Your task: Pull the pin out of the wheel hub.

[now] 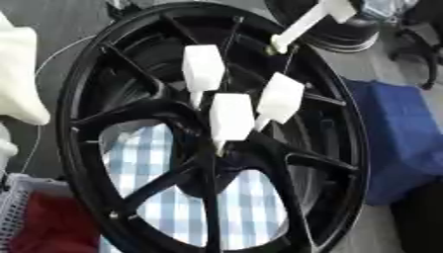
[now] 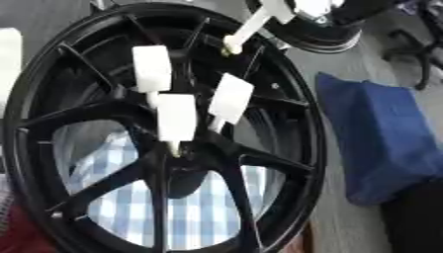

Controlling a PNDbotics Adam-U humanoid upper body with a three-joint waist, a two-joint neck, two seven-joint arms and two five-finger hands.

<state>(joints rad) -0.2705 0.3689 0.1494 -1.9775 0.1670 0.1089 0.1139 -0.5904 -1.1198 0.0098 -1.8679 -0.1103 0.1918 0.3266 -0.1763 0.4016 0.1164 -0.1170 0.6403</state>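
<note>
While hub-seated, three pins (image 1: 231,117), one wheel (image 1: 78,94).

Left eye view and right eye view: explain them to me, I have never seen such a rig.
Both pictures come from one stereo camera in a humanoid robot's head, looking down. A black wheel fills them. Three white-handled pins stick out of its hub; a fourth pin hangs near the rim, its top cut off by the edge. A blue checked cloth shows through the spokes; a blue bag lies right. Part of a robot hand is in view.
</note>
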